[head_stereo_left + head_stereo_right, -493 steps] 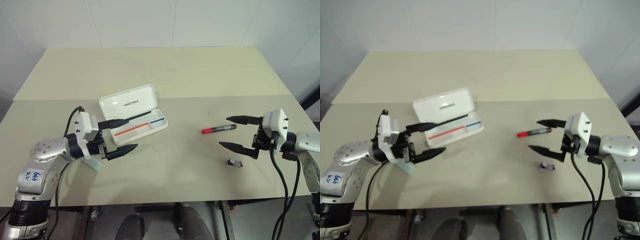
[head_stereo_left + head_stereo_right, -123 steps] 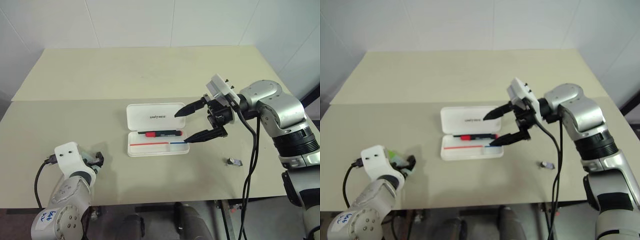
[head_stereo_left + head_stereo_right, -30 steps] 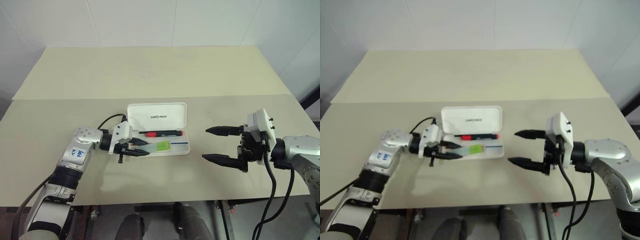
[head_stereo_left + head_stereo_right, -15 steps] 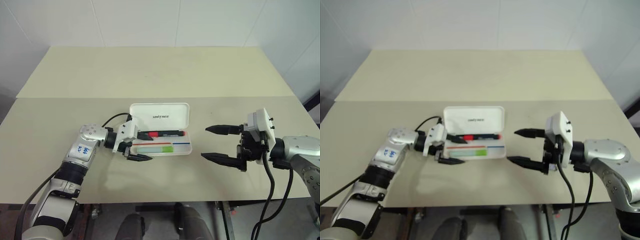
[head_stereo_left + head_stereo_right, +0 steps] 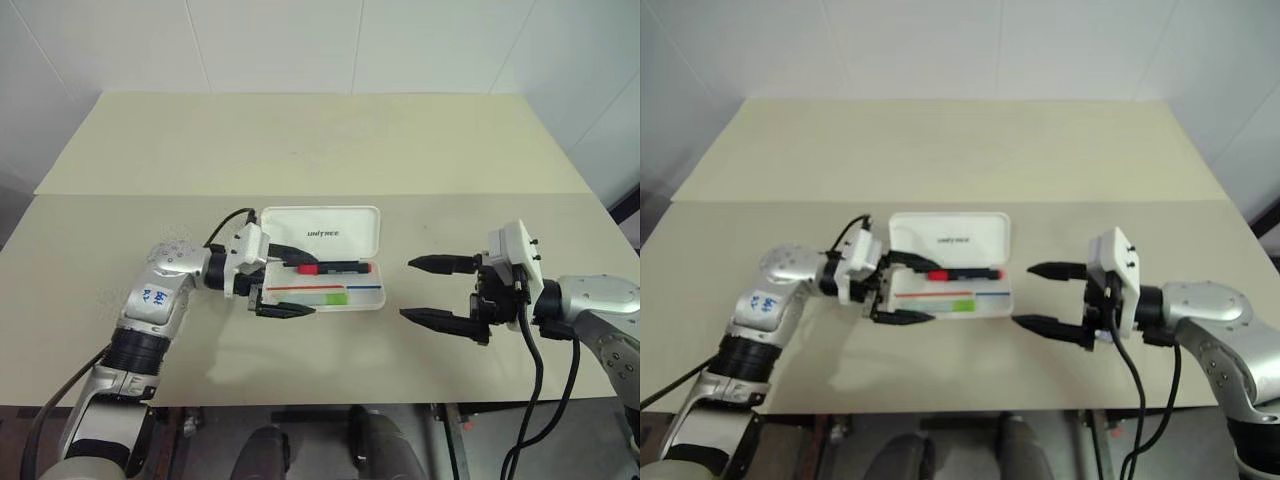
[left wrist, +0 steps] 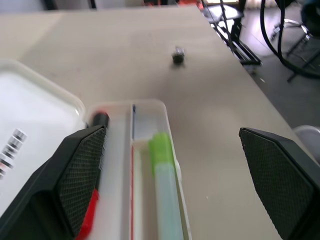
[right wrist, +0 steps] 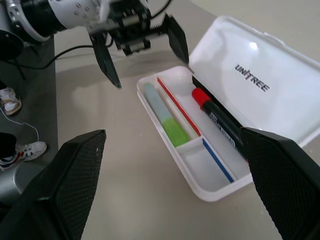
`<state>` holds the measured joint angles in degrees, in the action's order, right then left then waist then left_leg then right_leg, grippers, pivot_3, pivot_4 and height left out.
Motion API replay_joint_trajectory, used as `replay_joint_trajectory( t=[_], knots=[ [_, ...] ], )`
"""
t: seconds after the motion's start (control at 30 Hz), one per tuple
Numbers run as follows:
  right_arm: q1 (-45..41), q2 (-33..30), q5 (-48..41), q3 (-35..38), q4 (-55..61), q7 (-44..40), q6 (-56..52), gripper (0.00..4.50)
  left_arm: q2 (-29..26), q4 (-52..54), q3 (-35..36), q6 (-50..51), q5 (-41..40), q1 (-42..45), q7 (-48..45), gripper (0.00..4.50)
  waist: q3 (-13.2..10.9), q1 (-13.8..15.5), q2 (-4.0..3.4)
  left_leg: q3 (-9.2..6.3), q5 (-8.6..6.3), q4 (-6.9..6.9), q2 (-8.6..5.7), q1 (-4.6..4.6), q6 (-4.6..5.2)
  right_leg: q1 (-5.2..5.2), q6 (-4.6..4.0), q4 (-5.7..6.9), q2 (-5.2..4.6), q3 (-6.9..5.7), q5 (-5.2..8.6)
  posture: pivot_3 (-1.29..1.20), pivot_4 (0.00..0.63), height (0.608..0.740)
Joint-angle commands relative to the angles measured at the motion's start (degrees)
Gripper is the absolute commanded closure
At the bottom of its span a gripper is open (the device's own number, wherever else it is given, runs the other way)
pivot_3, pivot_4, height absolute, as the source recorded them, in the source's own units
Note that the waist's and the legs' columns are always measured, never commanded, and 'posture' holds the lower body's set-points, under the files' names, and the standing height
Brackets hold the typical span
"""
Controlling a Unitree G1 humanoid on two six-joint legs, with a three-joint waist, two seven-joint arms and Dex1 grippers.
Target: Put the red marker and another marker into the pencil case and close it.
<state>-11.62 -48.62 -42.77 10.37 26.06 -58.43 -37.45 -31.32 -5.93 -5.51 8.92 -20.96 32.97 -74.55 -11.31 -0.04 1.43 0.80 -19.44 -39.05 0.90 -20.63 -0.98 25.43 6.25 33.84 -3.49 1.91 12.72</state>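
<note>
Green marker (image 5: 322,298) now dropped in open case (image 5: 330,235); L gripper (image 5: 298,283) & R gripper (image 5: 428,290) wide open, empty.

Bare tabletop (image 5: 330,150) lies toward every edge but the right around the case (image 5: 325,262); left gripper (image 5: 290,282) crowds its left end.

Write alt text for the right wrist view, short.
An open white pencil case lies on a beige table, with a red marker in the slot beside the lid and a green highlighter in the outer slot. The left claw hovers open at the case's end; the right claw frames the view, open.
</note>
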Motion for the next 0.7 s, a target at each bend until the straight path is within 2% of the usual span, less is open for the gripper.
replay_joint_trajectory(
  t=[0.03,0.2,0.33,0.7],
  knots=[
    [3.22,-1.38,0.32,4.65,-0.14,0.27,0.94,0.0,-0.4,6.15,2.72,2.92,-4.23,-0.73,1.29,0.02,0.0,0.07,0.0,0.0,0.0,-0.01,0.0,0.01,0.0,0.0,0.0,0.0,0.0,0.0,0.0,0.0,0.15,0.74],
    [10.76,-5.13,2.99,7.05,0.17,-3.38,3.21,0.0,-1.66,12.73,3.45,7.93,-8.02,-2.06,1.78,0.02,0.0,0.14,0.0,0.0,0.0,-0.01,-0.02,-0.02,0.01,-0.01,0.01,-0.01,0.0,0.01,0.0,0.0,0.15,0.74],
    [16.55,-7.17,8.35,6.7,-4.34,-6.83,8.46,0.0,-3.97,16.27,4.32,11.04,-11.76,-2.79,-0.95,0.02,0.0,0.02,0.0,0.03,0.0,-0.01,-0.03,0.03,0.01,-0.03,0.02,-0.03,0.02,0.04,0.0,0.0,0.15,0.74],
    [17.53,-6.05,13.19,5.23,-12.46,-8.5,14.61,0.0,-6.9,19.63,6.16,12.32,-14.84,-4.23,-1.88,0.02,0.0,-0.19,0.01,0.2,0.07,-0.01,-0.03,0.25,0.1,-0.14,-0.02,0.0,0.08,0.23,0.02,0.0,0.15,0.74]
  ],
)
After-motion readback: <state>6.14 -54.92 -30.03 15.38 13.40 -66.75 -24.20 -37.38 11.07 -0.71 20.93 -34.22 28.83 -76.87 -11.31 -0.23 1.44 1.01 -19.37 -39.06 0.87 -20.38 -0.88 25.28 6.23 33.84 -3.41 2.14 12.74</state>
